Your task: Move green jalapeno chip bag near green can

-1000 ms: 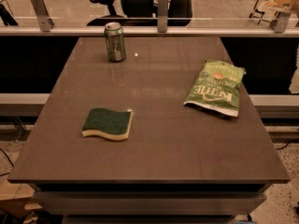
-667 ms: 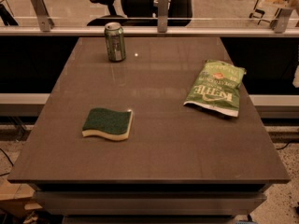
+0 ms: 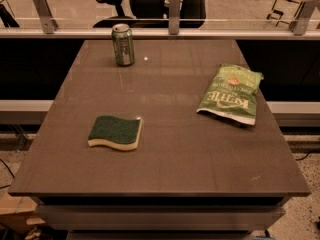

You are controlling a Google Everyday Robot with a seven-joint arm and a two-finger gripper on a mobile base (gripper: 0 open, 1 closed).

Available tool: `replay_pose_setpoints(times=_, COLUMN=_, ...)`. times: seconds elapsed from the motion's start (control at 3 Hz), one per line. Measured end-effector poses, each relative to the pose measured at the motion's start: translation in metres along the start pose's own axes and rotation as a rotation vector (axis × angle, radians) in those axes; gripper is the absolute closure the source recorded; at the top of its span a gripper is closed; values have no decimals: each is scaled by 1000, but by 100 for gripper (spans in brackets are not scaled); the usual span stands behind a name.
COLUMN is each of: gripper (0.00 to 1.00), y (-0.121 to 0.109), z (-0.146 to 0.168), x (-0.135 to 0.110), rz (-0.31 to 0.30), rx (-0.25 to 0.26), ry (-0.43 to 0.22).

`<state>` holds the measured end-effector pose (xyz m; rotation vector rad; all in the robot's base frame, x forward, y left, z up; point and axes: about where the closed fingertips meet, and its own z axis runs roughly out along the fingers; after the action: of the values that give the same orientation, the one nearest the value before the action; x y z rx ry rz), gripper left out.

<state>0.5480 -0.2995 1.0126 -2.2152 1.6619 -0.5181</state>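
The green jalapeno chip bag (image 3: pixel 229 92) lies flat on the right side of the brown table (image 3: pixel 165 169), its white "KETTLE" lettering upside down toward me. The green can (image 3: pixel 123 44) stands upright at the table's far left, well apart from the bag. Only a pale sliver of my arm shows, at the top right corner of the view.
A yellow sponge with a dark green top (image 3: pixel 115 132) lies on the left middle of the table. A glass rail with metal posts (image 3: pixel 174 11) runs behind the far edge. An office chair (image 3: pixel 145 1) stands beyond it.
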Motion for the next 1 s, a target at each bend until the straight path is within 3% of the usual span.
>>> replay_pose_setpoints(times=0.33, gripper=0, y=-7, z=24, x=12, rz=-30, rx=-14, ry=-2)
replay_pose_setpoints(times=0.67, gripper=0, y=-14, z=56, x=24, rz=-72, rx=-23, ry=-92)
replay_pose_setpoints(times=1.0, gripper=0, y=-14, z=57, x=24, rz=-73, rx=-23, ry=-93)
